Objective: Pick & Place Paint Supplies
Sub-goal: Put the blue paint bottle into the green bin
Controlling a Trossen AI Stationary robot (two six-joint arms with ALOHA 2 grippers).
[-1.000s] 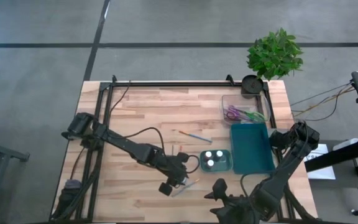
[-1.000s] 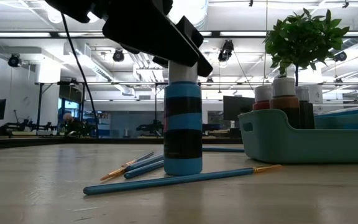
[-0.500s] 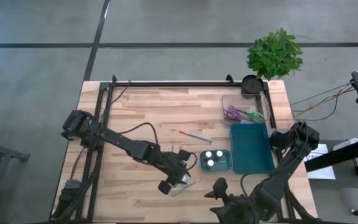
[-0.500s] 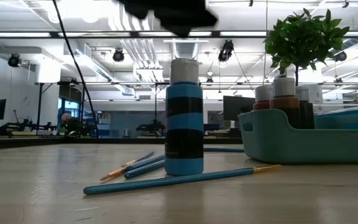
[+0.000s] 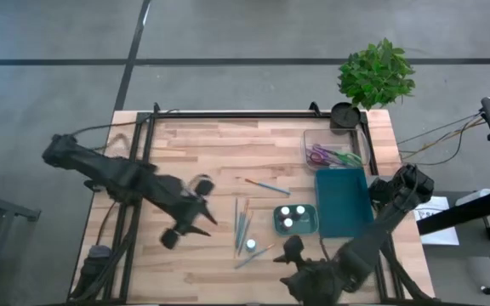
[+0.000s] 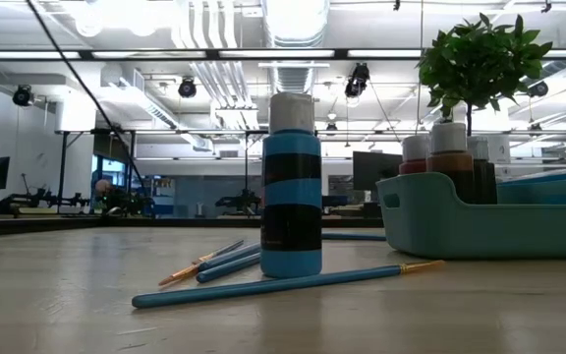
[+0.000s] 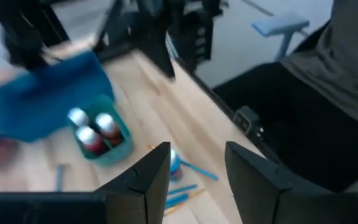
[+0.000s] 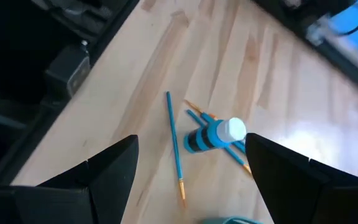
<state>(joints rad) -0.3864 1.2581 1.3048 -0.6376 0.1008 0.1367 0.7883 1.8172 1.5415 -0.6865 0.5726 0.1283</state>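
Observation:
A blue-and-black paint tube [image 5: 250, 246] with a white cap stands upright on its base on the table, among several thin blue-handled brushes [image 5: 242, 223] that lie flat. The low view shows the tube [image 6: 291, 187] with one brush [image 6: 273, 285] in front of it. A small square teal holder [image 5: 305, 226] holds three more tubes. My left gripper [image 5: 196, 223] is open, up and to the left of the tube, holding nothing. My right gripper [image 5: 286, 262] hovers open just right of the tube [image 8: 213, 135].
A large teal tray [image 5: 343, 201] lies right of the small holder. Behind it a clear box [image 5: 330, 155] holds scissors, and a potted plant [image 5: 377, 72] stands at the far right corner. One more brush [image 5: 268, 187] lies mid-table. Bare wood spreads to the left.
My left gripper has risen off the blue tube's cap and drawn back toward the table's left edge, leaving the low view. The tube stays standing where it was. My right gripper has swung a little toward the left, nearer the tube.

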